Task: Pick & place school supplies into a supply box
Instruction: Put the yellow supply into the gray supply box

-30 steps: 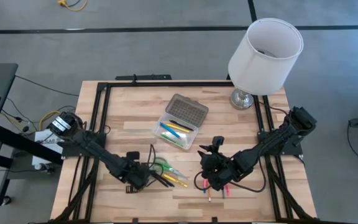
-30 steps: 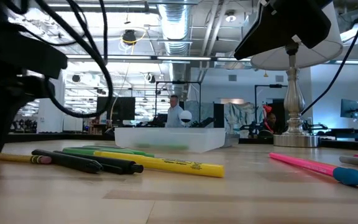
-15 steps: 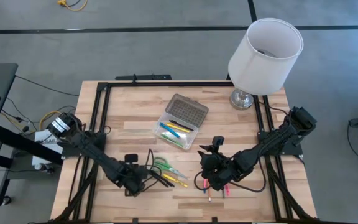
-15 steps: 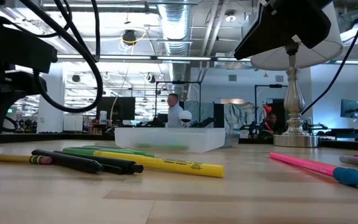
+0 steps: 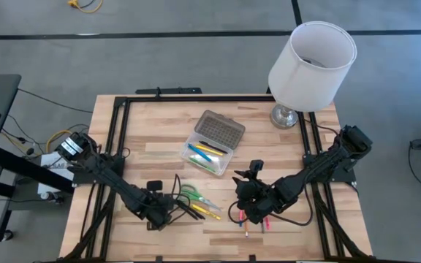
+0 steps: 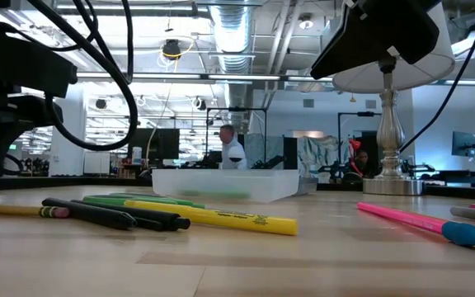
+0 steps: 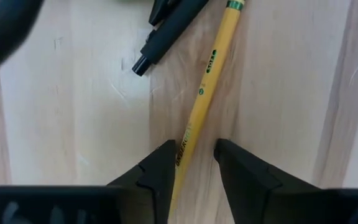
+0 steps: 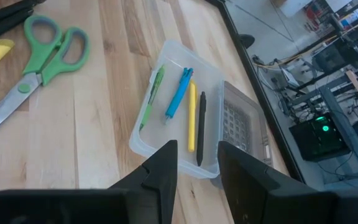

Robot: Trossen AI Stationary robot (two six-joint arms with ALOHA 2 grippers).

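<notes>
The supply box [image 5: 209, 148] stands open at the table's middle, its grey lid [image 5: 221, 129] laid back. It holds green, blue, yellow and black pens [image 8: 182, 93]. Green scissors [image 5: 190, 194], black pens [image 6: 114, 216] and a yellow marker [image 6: 213, 216] lie near the front left. My left gripper [image 5: 158, 215] points down over a yellow pencil [image 7: 207, 74] and is open, one finger on each side of it [image 7: 194, 165]. My right gripper [image 5: 245, 212] hangs open above pink pens [image 5: 240, 217], nothing between its fingers [image 8: 197, 162]. My left gripper straddles the yellow pencil from above, its fingers across the shaft [image 7: 188, 134]. One fingertip [image 7: 163, 165] stands right at the pencil's side and I cannot tell whether it touches. The other fingertip is clear of it. The pencil lies flat on the table.
A lamp with a white shade [image 5: 313, 62] stands at the far right corner. A pink pen [image 6: 411, 220] lies near the front right. A black frame [image 5: 123, 102] rims the table. Bare wood lies between the box and the left rail.
</notes>
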